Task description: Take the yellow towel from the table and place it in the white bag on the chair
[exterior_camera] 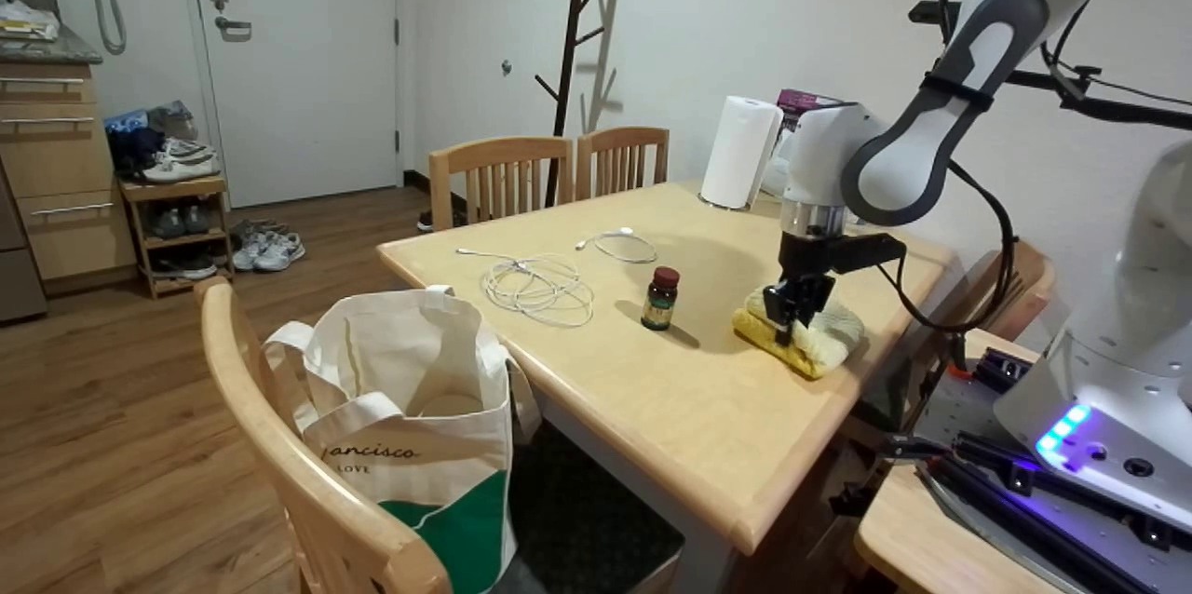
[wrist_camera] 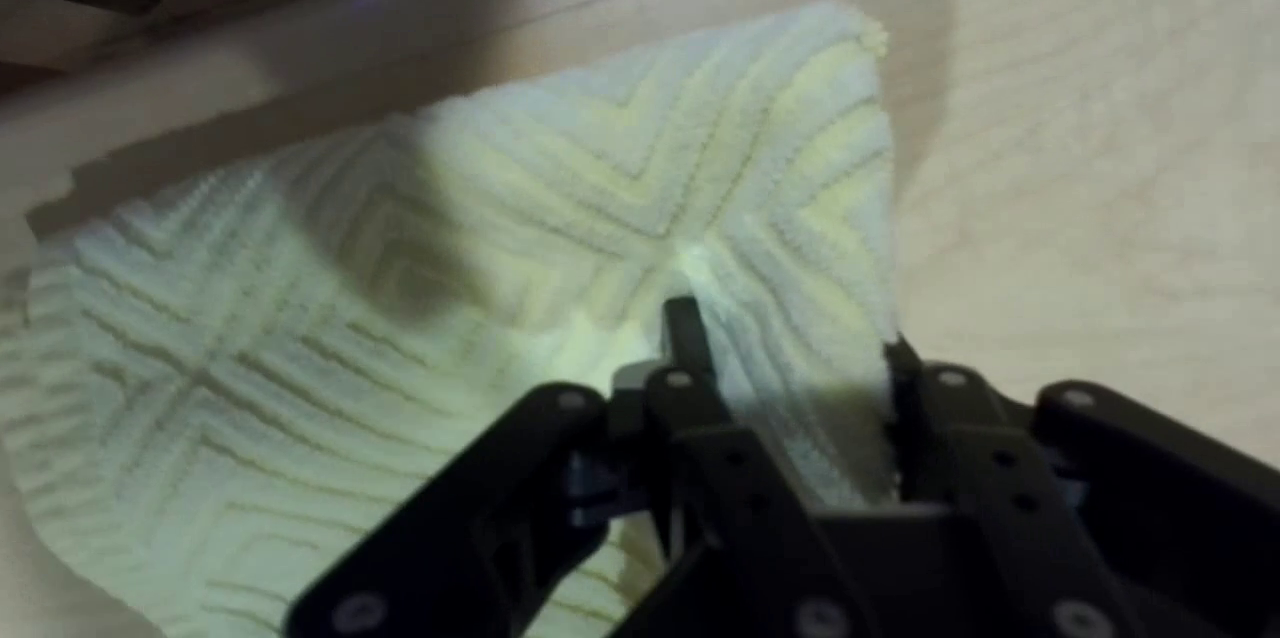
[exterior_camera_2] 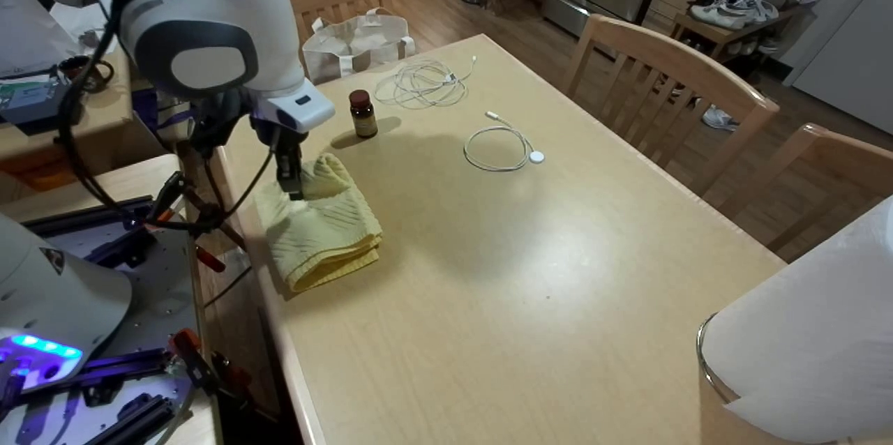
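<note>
A bottle [exterior_camera: 658,303] apparently stands between towel [exterior_camera_2: 324,227] and bag [exterior_camera: 438,445].

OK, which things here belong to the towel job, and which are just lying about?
For the job:
yellow towel
claw
white bag
chair
table

Just lying about:
red-capped bottle
large coiled cable
smaller disc-ended cable
paper roll

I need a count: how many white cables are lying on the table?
2: a large coil nearer the white bag, and a smaller loop with a round end, farther from it. Any under the yellow towel would be hidden.
</note>
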You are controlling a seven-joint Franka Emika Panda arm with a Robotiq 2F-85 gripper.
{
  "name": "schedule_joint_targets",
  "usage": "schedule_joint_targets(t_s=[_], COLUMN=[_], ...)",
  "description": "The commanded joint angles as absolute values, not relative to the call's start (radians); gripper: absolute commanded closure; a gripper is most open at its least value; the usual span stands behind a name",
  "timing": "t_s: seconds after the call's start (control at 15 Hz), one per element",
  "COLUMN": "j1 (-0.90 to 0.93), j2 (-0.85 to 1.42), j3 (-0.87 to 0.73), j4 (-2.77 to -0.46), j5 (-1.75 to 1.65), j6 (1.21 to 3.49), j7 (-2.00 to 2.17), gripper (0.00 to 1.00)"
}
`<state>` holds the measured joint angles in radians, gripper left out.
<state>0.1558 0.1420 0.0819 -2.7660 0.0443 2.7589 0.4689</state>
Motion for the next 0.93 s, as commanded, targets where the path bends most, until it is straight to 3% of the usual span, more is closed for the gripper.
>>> schedule_joint_targets(t_s=[0.0, 0.27, 0.4, 0.47, 0.53, 0.87], j1=[0.141, 0.147, 0.137, 0.127, 0.118, 0.116], j2=[-0.017, -0.173, -0.209, -0.211, -0.217, -0.153], j3=[0.138, 0.123, 0.123, 0.135, 0.143, 0.187], j4=[-2.780, -2.756, -2.735, -2.726, -2.722, -2.687], j5=[0.181, 0.177, 0.146, 0.103, 0.076, -0.011], j6=[2.746, 2.663, 2.602, 2.569, 2.536, 2.457], j7=[0.309, 0.277, 0.317, 0.342, 0.362, 0.431], gripper=[0.93, 1.00, 0.95, 0.74, 0.72, 0.41])
